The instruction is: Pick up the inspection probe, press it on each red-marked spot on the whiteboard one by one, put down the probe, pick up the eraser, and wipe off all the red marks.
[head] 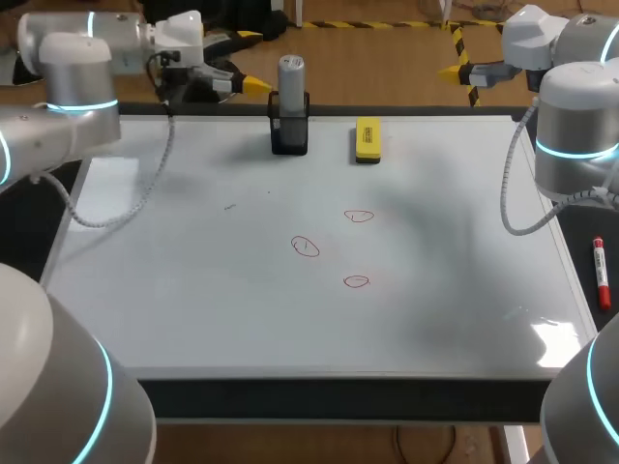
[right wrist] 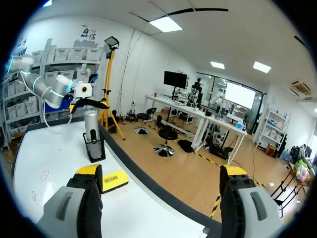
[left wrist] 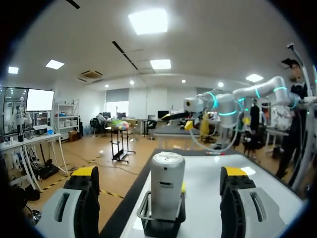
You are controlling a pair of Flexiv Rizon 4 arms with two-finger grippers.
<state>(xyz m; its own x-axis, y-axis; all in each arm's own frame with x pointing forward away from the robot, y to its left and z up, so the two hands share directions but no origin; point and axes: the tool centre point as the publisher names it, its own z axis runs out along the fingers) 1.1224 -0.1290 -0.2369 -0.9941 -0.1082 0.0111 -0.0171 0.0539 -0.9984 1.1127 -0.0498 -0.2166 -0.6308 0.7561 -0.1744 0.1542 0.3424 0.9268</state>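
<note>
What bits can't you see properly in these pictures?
Probe tip: hidden inside the black holder in every view.
Eraser: in the left wrist view, nearly all of it is behind the probe.
Red marks: in the right wrist view, too small to tell their shape, and only two show.

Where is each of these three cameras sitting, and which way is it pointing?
Head view: above and behind, looking down on the whiteboard; left arm and right arm enter from the sides.
Left wrist view: on the left arm, facing the probe ahead of its open jaws.
Right wrist view: on the right arm, facing along the whiteboard's far edge past the eraser; open jaws show.
Shared: all three see the probe.
</note>
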